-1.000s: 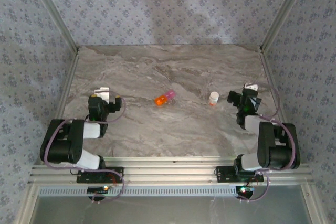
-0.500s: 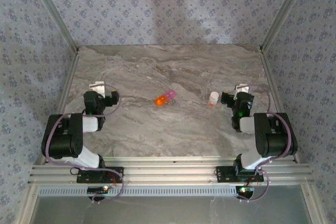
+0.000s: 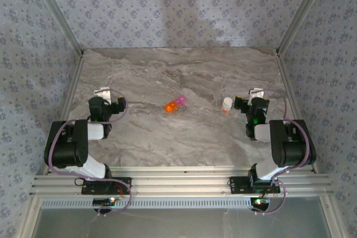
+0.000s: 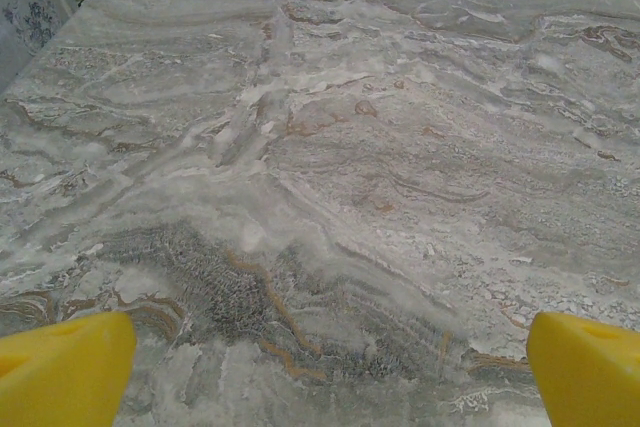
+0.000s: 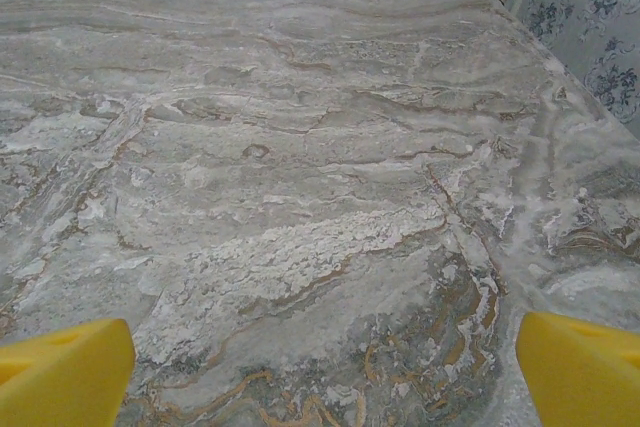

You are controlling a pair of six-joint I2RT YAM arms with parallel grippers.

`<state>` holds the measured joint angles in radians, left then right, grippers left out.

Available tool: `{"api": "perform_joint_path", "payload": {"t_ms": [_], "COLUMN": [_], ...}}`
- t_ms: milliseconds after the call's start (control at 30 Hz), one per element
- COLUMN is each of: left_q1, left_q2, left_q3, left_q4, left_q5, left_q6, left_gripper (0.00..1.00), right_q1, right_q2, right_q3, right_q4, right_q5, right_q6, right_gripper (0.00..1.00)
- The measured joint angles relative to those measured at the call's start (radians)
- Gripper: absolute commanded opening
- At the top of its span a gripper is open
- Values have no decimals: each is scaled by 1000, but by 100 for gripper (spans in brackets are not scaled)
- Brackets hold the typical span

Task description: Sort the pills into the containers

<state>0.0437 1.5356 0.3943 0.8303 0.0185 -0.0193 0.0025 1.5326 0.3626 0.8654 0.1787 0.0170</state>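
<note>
We see walls (image 3: 167, 9) covered with a flowered wallpaper closing the workspace on three sides. They stand around a grey, marble-patterned desk (image 3: 167, 71), which has metal rails (image 3: 178, 185) along its near edge.

The left arm (image 3: 70, 149) and the right arm (image 3: 287, 149) are both folded low over the near part of the desk, one at each side.

The left end effector (image 3: 105, 94) points toward the far wall. In the left wrist view its yellow fingertips (image 4: 60, 367) sit in the two bottom corners, wide apart, with bare desk between them. The right end effector (image 3: 255, 94) points the same way. In the right wrist view its yellow fingertips (image 5: 60, 372) are also spread wide, and nothing is held between them.

The containers (image 3: 175, 103) lie around the middle of the desk, between the two end effectors and well apart from both. The strip lies at a slant: the orange compartment is at the nearer, left end and the pink-purple part is at the farther, right end. Nothing touches it.

A small white bottle (image 3: 227, 104) with an orange-red band at its bottom stands upright to the right of the containers. It is near the left side of the right end effector, and we cannot tell whether a gap remains between them.
</note>
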Motion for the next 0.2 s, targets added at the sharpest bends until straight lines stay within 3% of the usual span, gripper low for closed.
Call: {"api": "perform_joint_path", "payload": {"t_ms": [200], "left_q1": [0], "left_q2": [0], "left_q3": [0], "left_q4": [0], "left_q5": [1], "left_q6": [0], "left_gripper": [100], "right_q1": [-15], "right_q2": [0], "right_q3": [0], "right_q4": [-2], "right_q5": [-25], "right_q6": [0], "right_gripper": [100]}}
